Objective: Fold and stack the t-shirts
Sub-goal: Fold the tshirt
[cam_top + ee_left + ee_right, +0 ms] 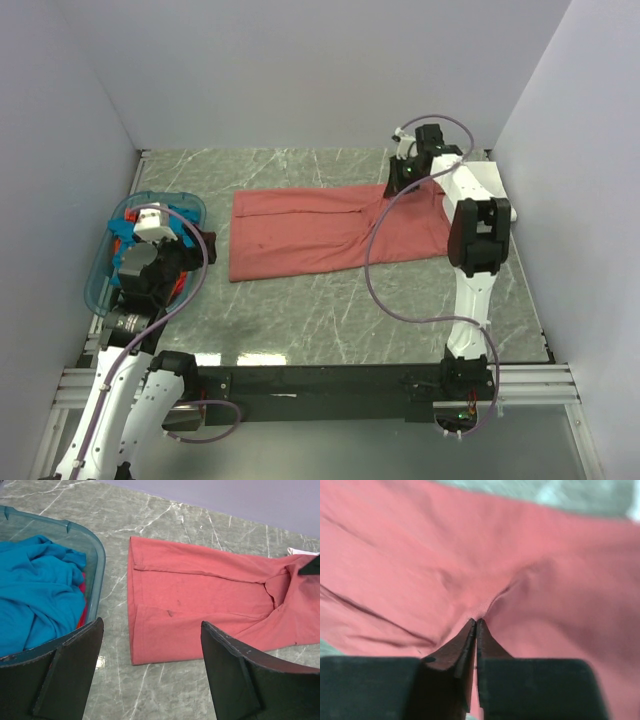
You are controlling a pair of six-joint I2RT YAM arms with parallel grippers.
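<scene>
A dusty-red t-shirt (310, 235) lies flat across the middle of the table, folded into a long band. My right gripper (405, 180) is at the shirt's far right end and is shut on a pinch of its cloth (476, 621), which puckers at the fingertips. The same red t-shirt (200, 605) fills the left wrist view to the right of the basket. My left gripper (151, 624) hangs open over the basket's near right rim, with nothing between its fingers. A crumpled teal-blue t-shirt (35, 590) lies in the basket, with a red-orange sliver (82, 612) beside it.
The translucent blue plastic basket (100, 270) stands at the table's left side, close to the left wall. Grey walls close in the table at the back and on both sides. The right arm's cable (375, 270) loops over the shirt's right part.
</scene>
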